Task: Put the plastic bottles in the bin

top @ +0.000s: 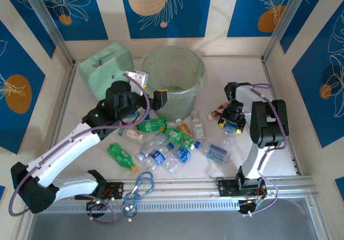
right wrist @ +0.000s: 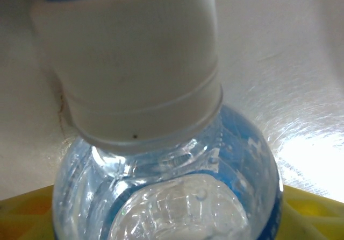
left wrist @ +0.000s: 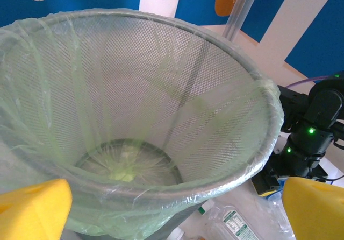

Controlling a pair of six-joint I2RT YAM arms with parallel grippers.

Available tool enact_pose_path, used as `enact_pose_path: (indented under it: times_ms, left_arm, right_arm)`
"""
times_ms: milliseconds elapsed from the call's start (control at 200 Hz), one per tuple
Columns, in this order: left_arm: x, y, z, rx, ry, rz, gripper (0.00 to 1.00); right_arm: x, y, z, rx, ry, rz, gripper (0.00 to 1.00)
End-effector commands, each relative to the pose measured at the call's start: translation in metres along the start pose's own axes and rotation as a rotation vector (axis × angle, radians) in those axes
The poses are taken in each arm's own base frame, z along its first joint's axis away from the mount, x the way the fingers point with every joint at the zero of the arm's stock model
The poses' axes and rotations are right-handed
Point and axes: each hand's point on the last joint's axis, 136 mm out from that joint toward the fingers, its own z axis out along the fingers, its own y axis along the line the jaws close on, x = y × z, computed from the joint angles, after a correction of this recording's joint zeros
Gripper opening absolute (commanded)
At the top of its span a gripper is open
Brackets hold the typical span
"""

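The left end effector (left wrist: 173, 205), fingers wide apart, is hovering over the lined bin (left wrist: 134, 78), contents unclear; the right end effector (top: 232, 126) is straddling a clear white-capped bottle (right wrist: 161, 197), grip untellable; other bottles (top: 161, 154) are lying on the bench (top: 236, 70) nearby

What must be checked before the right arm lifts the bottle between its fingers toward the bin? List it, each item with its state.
1. Clear plastic bottle with the white cap sits between the right gripper's yellow fingers: ok.
2. Grip closed firmly on that bottle: cannot tell.
3. Round mesh bin lined with pale-green plastic is upright, with room inside: ok.
4. Left gripper is open and empty: ok.
5. Bin mouth free for the drop: not ok. The left gripper hangs at the near rim and may be in the way.
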Motion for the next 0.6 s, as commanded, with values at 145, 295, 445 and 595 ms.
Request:
enact_pose_path:
  times_ms: [145,295,445,595]
  left_arm:
    - [-0.009,0.006,-0.005,-0.050,-0.008,0.017,1.00]
    - [-0.015,0.017,-0.009,-0.123,-0.015,0.004,1.00]
    - [-0.028,0.015,-0.015,-0.117,-0.052,-0.029,1.00]
    - [-0.046,0.006,-0.023,-0.076,-0.117,-0.068,1.00]
  right_arm:
    - [0.011,0.001,-0.008,-0.050,-0.021,-0.006,0.67]
    - [0.014,0.006,-0.034,-0.123,-0.083,-0.015,0.65]
    - [0.020,0.013,-0.075,-0.224,-0.159,-0.033,0.64]
    - [0.031,0.036,-0.157,-0.465,-0.309,-0.090,0.64]
